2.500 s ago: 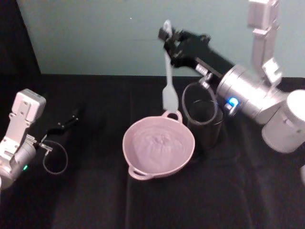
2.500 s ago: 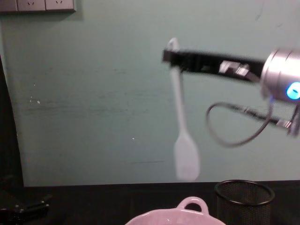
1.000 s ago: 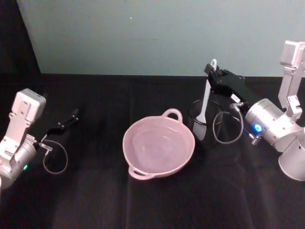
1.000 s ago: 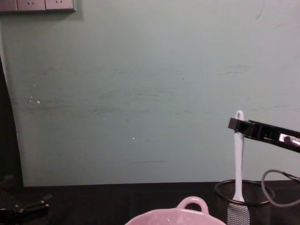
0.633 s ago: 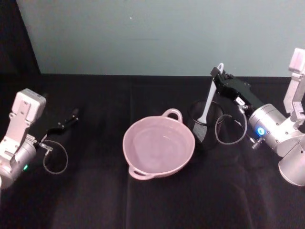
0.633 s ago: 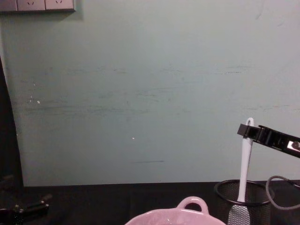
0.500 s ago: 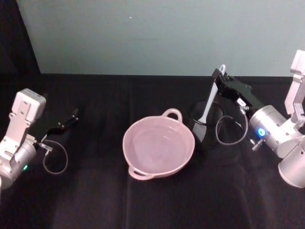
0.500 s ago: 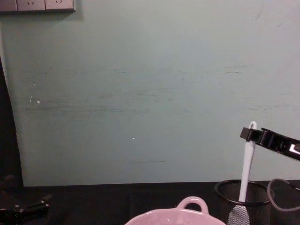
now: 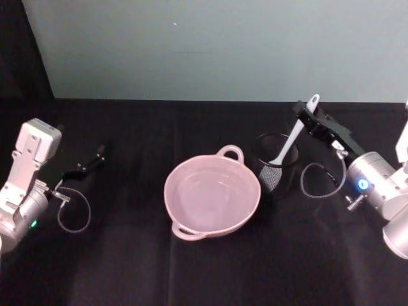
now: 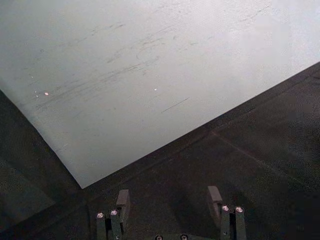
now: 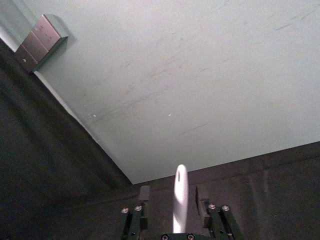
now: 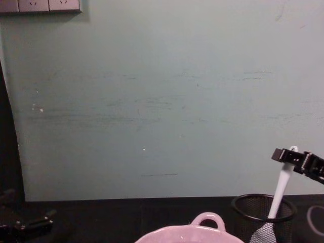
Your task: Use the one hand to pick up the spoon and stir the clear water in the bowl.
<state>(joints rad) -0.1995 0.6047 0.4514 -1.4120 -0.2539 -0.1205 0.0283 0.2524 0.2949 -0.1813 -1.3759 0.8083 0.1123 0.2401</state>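
The pale pink bowl [image 9: 176, 203] holds clear water at the middle of the black table, and its loop handle [image 12: 206, 220] shows in the chest view. The white spoon [image 9: 292, 139] [image 12: 280, 188] leans to the right, with its blade down inside the black wire-mesh cup [image 9: 282, 186] right of the bowl. My right gripper [image 9: 305, 113] [image 12: 284, 155] sits at the top of the handle. In the right wrist view, the handle [image 11: 180, 192] stands between the open fingers of the right gripper [image 11: 172, 193], with a gap on each side. My left gripper [image 9: 94, 157] [image 10: 169, 196] is parked, open, at the far left.
The mesh cup [image 12: 255, 206] stands close to the bowl's right side. A pale green wall [image 9: 191, 44] closes off the back of the table. A grey cable loop [image 9: 317, 180] hangs under the right arm. Bare black cloth [image 9: 210, 268] lies in front of the bowl.
The right gripper carried the spoon from above the bowl, right and down into the mesh cup. Over the last half second it moved farther right and lower, and the spoon tilted more.
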